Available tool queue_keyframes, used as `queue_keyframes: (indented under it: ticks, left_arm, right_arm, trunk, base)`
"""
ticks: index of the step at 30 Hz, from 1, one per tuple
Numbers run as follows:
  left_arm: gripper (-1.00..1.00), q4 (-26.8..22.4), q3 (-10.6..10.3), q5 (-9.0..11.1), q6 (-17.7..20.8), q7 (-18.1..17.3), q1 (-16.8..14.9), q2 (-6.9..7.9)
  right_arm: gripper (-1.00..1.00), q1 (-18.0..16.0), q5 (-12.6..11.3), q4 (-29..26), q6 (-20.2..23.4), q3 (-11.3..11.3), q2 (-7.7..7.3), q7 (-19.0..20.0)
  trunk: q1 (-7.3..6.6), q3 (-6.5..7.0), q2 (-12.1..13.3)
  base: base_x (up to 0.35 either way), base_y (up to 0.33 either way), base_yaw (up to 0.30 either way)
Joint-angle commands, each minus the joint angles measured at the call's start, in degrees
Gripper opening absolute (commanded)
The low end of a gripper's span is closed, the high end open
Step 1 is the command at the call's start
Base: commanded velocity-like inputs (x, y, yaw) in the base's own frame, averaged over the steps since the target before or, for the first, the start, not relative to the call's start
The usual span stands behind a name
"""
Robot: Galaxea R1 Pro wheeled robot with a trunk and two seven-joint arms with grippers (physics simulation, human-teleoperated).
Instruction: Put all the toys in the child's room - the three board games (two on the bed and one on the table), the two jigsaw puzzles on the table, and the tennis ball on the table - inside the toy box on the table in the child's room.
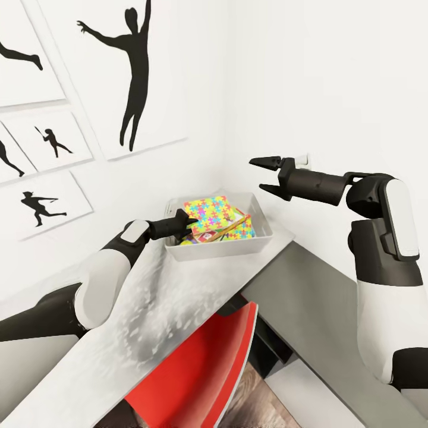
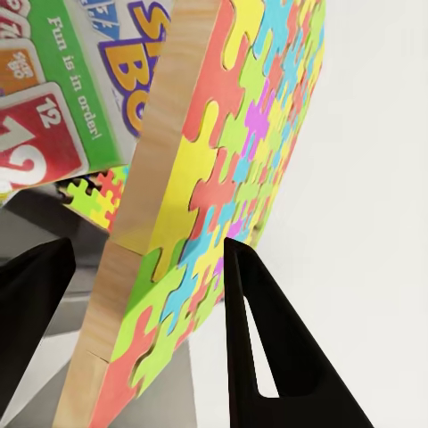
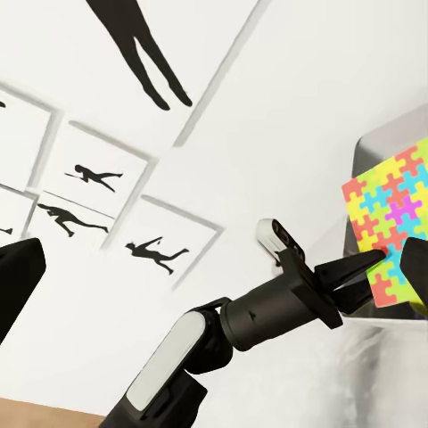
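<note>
A: Task thing first?
B: Jigsaw puzzle [image 1: 209, 215], tilted up over the toy box [image 1: 261, 241], its edge between the left gripper's jaws. Left wrist view: the puzzle's [image 2: 214, 205] wooden edge sits between the two black fingers [image 2: 259, 348], jaws open around it.
A: What else is in the box?
B: The second jigsaw puzzle [image 1: 241, 232] lies lower in the box, partly covered. An orange-green Skip-Bo board game [image 2: 71, 98] shows behind the tilted one. Can't make out any other contents.
A: Box location?
B: On the desk [image 1: 154, 309], at its far end in the wall corner.
A: Right side?
B: Right gripper [image 1: 270, 174] hangs in the air above the box's right end, well apart from it, jaws spread wide, nothing in them.
A: Surroundings?
B: Red chair [image 1: 202, 368] tucked under the desk's near edge. Black silhouette pictures [image 1: 128, 71] on the white wall to the left. A lower grey cabinet top [image 1: 315, 297] joins the desk at right.
</note>
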Motion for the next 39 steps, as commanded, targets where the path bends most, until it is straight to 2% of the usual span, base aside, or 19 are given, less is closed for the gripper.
queue_keyframes:
  ticks: [1,19,20,39]
  left_arm:
    - [-1.00,0.0,0.4,-0.3,0.3,-0.1,-0.1,-0.02]
    - [-1.00,0.0,0.4,-0.4,0.3,-0.1,-0.1,0.05]
    - [1.00,0.0,0.4,-0.4,0.3,-0.1,-0.1,0.05]
    - [1.00,0.0,0.4,-0.4,0.2,-0.1,-0.1,0.13]
  right_arm:
    - [1.00,-0.1,-0.5,0.0,0.0,0.0,-0.04,-0.6]
    - [1.00,0.0,-0.5,-0.1,0.0,0.0,-0.04,-0.6]
    - [1.00,0.0,-0.5,-0.1,0.0,0.0,-0.04,-0.6]
    - [1.00,0.0,-0.5,-0.1,0.0,0.4,0.11,-0.6]
  trunk:
    - [0.03,-0.20,-0.1]
    - [0.03,-1.80,-0.1]
    - [0.03,-1.83,-0.1]
    - [0.03,-1.87,-0.1]
  base:
    - [0.000,0.000,0.000]
    - [0.000,0.000,0.000]
    - [0.000,0.000,0.000]
    - [0.000,0.000,0.000]
